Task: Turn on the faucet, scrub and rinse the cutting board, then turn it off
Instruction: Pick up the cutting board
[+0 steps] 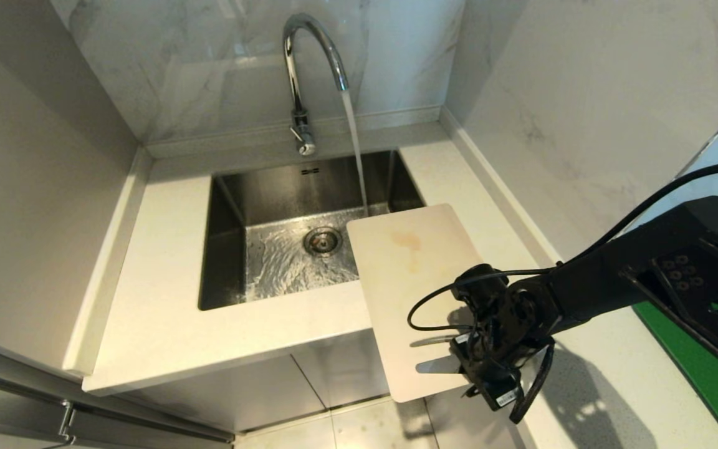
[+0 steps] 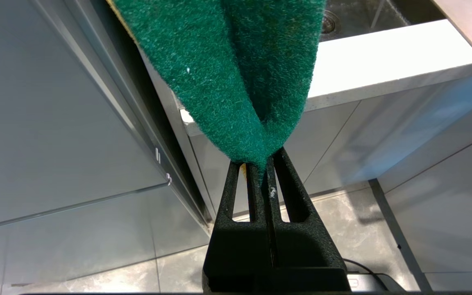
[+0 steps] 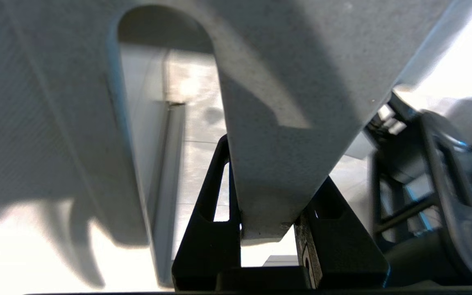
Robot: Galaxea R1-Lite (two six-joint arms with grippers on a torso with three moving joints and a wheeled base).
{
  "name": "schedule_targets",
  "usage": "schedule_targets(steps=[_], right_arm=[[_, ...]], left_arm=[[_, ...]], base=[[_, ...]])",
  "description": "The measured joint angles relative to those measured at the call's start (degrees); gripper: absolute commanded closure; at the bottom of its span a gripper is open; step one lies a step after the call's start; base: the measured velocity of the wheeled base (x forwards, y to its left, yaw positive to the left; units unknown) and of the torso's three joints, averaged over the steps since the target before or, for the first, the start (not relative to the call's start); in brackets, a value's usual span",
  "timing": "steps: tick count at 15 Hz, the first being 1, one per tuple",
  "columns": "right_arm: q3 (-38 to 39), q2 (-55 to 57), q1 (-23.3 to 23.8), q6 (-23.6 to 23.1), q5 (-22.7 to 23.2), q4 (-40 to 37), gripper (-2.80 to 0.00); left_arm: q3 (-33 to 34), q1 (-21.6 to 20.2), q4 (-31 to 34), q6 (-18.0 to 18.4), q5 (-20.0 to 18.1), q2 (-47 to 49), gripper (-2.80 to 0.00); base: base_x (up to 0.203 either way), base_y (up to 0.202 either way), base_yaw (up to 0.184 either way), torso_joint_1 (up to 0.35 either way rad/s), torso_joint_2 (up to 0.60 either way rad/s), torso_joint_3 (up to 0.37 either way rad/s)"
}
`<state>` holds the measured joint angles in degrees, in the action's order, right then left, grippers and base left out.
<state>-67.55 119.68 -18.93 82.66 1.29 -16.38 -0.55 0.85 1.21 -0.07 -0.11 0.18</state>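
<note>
Two hands hold things: the right hand (image 3: 266,229) clamps the cutting board (image 1: 412,293) by its edge over the worktop (image 1: 159,312) corner beside the sink (image 1: 228,249), while the left hand (image 2: 262,172) pinches a green sponge (image 2: 228,73).

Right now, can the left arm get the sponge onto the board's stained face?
Probably yes. The left hand grips the sponge above counter height; the stain faces up, uncovered, while the right hand pinches the cutting board at its near end.
</note>
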Motion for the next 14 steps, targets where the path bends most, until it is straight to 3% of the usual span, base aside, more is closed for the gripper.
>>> schedule_targets(steps=[8, 14], right_arm=[[-1.64, -18.18, -0.09, -1.23, -1.87, -10.63, 0.0], [-0.28, -35.08, -0.13, -11.72, -3.68, -13.57, 0.0]], left_arm=[[0.0, 0.02, 0.0, -0.03, 0.01, 0.0, 0.0], [0.02, 0.02, 0.02, -0.01, 0.01, 0.02, 0.0]], base=[[0.0, 0.0, 0.0, 0.0, 0.0, 0.0], [0.0, 0.0, 0.0, 0.0, 0.0, 0.0]])
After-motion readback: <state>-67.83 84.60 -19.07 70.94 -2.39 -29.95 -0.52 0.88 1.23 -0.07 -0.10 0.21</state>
